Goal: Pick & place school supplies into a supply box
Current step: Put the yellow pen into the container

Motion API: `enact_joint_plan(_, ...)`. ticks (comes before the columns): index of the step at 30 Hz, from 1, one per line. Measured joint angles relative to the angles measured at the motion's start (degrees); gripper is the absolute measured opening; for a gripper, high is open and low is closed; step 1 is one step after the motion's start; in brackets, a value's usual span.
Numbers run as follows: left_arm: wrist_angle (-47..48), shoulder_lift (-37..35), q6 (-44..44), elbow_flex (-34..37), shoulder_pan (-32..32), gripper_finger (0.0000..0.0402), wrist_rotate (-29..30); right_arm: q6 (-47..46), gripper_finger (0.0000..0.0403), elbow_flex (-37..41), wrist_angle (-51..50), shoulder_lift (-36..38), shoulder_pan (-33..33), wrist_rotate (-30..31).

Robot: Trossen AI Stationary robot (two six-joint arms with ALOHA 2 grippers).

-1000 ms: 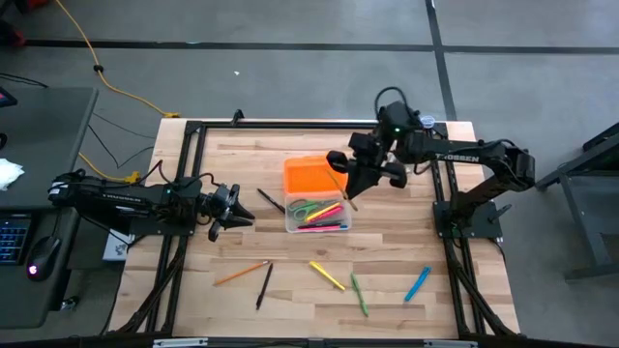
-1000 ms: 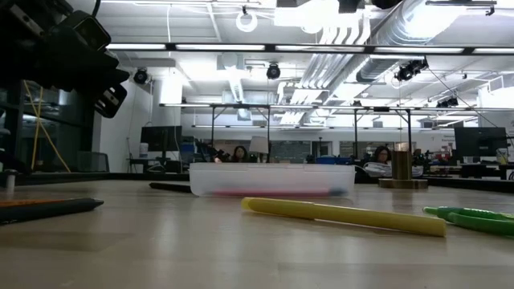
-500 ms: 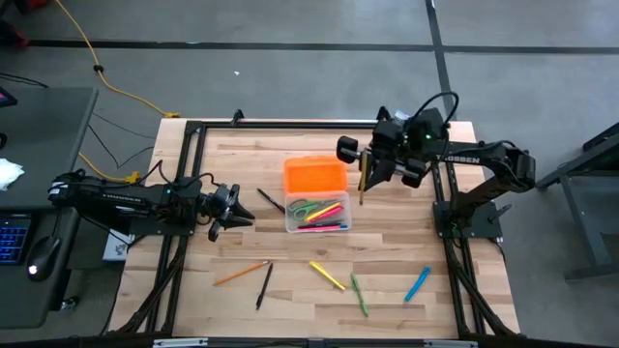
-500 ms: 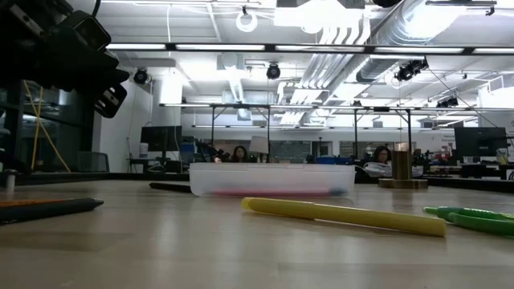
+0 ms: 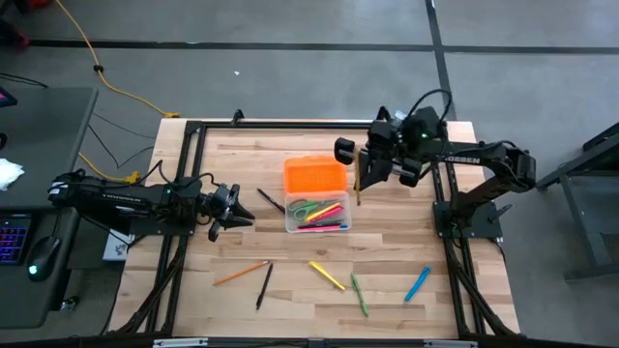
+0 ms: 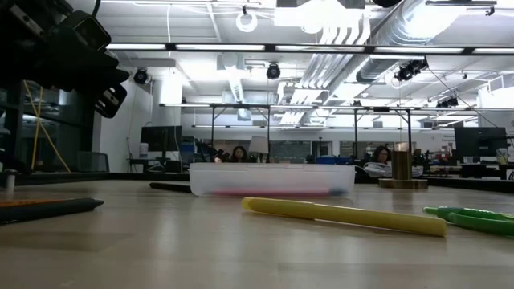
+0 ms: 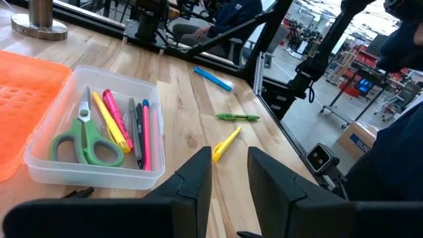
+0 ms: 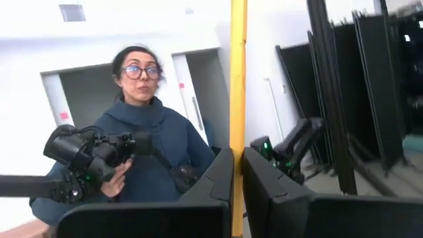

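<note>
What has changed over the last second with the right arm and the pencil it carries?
The right gripper, shut on a yellow pencil, swung from over the supply box's orange lid toward the table's right side, and now sits just right of the lid. The pencil turned from a slant to nearly straight up-and-down in the high view. The left gripper, the box contents and the loose supplies stayed put.

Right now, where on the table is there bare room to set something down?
Bare wood lies between the supply box and the right frame rail, and along the far edge behind the orange lid. The near strip is crowded: orange pencil, black pen, yellow marker, green pen, blue pen.
</note>
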State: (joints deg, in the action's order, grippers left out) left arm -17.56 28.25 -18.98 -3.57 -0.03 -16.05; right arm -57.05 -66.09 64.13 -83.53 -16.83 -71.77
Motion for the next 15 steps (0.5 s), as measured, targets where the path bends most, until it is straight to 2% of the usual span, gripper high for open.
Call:
enact_joint_plan(8,0.00,0.00,0.00,0.00,0.02,0.0129,0.00,12.10,0.0001,3.97,-18.88,-0.04,0.91,1.03)
enact_joint_plan(15,-0.28,0.00,-0.39,0.00,0.01,0.0129,0.02,16.63,0.0001,6.96,-27.95,-0.04,1.26,4.71)
